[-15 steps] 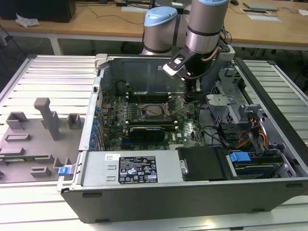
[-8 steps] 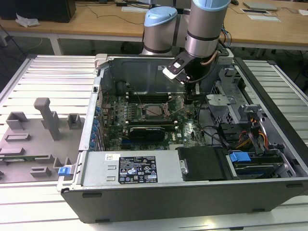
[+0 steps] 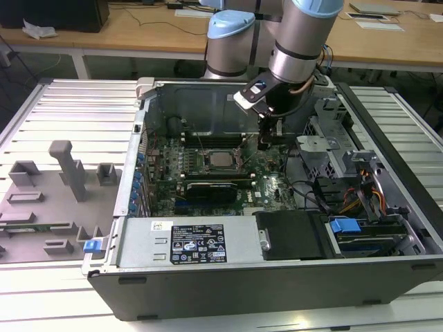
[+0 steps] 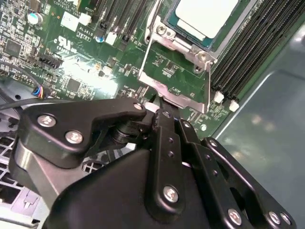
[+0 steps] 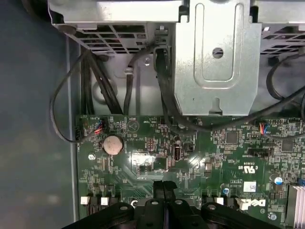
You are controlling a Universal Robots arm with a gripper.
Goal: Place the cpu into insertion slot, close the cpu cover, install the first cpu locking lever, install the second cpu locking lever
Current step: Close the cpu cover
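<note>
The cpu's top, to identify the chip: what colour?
The small flat square cpu has a pale silvery top, clearest in the second wrist view.

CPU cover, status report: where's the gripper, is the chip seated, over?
Gripper shut, tips at the cpu cover's free edge. Cpu lying in the insertion slot; cover open, not yet closed. Nothing between gripper and cover.

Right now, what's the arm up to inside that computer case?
The arm's gripper is down inside the open computer case, low over the green motherboard, with its fingers closed together and nothing between them. The chip is already seated on the board. The metal cover frame is swung open beside it, and the fingertips are at its outer edge; whether they touch is unclear.
</note>
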